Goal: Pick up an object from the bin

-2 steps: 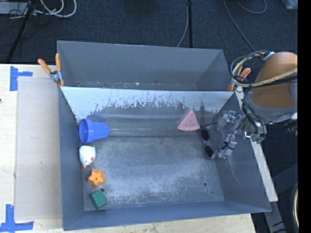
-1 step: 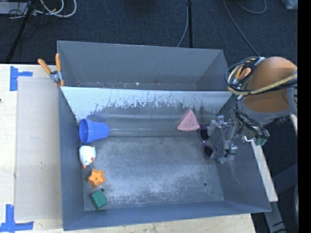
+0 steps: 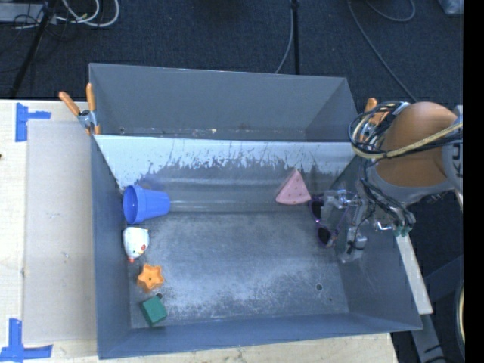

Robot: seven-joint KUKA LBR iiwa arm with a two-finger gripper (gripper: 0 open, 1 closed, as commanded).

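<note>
Gripper [image 3: 344,237]: by the right wall of the bin [image 3: 249,278]; we cannot tell its state
Nearest: purple-framed sunglasses, at its fingers
Far left: blue cup [image 3: 145,203], orange star [image 3: 150,277]

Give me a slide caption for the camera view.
Gripper at the right of the grey bin, near a pink wedge; blue cup, white toy, orange star, green block along the left wall.

Pink triangular wedge [image 3: 293,190] by far wall
</note>
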